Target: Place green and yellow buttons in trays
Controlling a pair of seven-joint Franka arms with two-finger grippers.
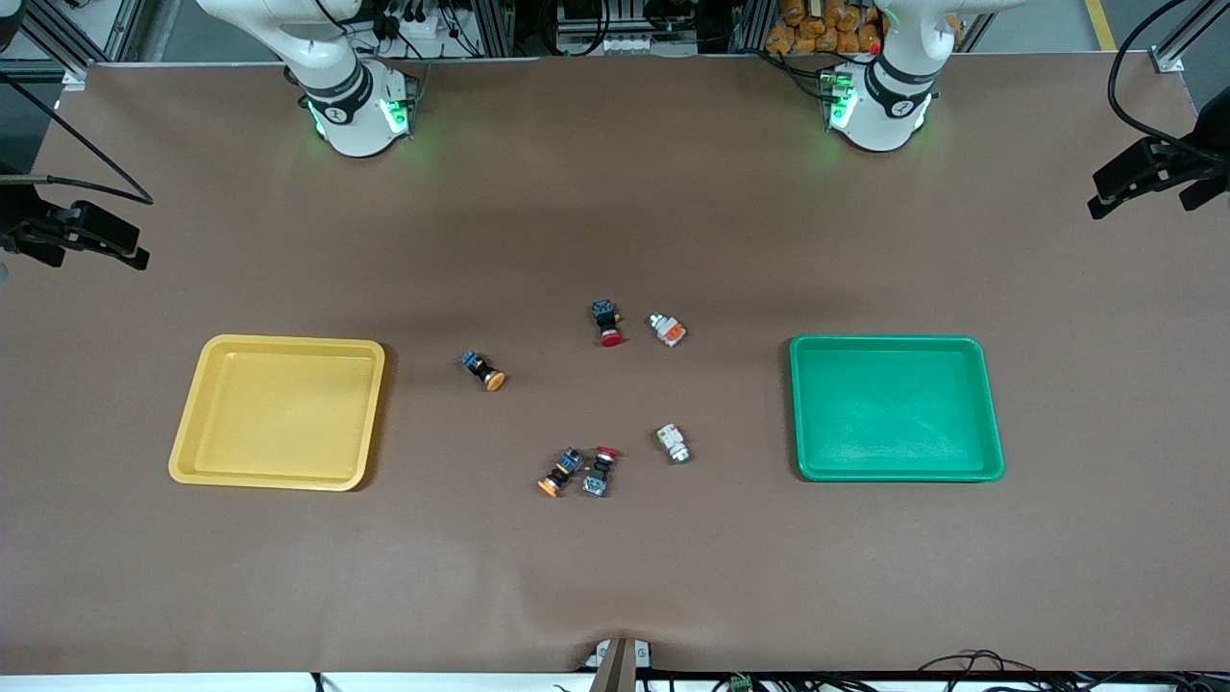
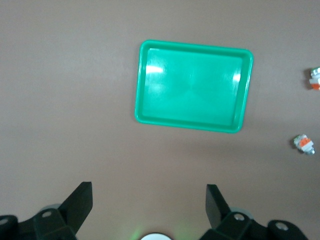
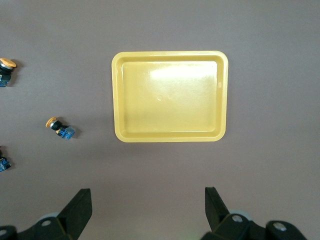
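Note:
The yellow tray point(image 1: 277, 411) lies empty toward the right arm's end of the table, and the green tray point(image 1: 896, 407) lies empty toward the left arm's end. Between them lie two yellow-capped buttons point(image 1: 483, 371) point(image 1: 558, 474), two whitish buttons with orange patches. My left gripper point(image 2: 149, 186) is open and empty, high over the table near the green tray point(image 2: 194, 86). My right gripper point(image 3: 147, 190) is open and empty, high near the yellow tray point(image 3: 170, 96). Both arms wait.
Two red-capped black buttons lie among the others: one point(image 1: 606, 323) beside the farther orange-patch button, one point(image 1: 600, 471) touching the nearer yellow-capped button. The arm bases point(image 1: 356, 106) point(image 1: 879, 106) stand at the table's back edge. Black grippers flank the table.

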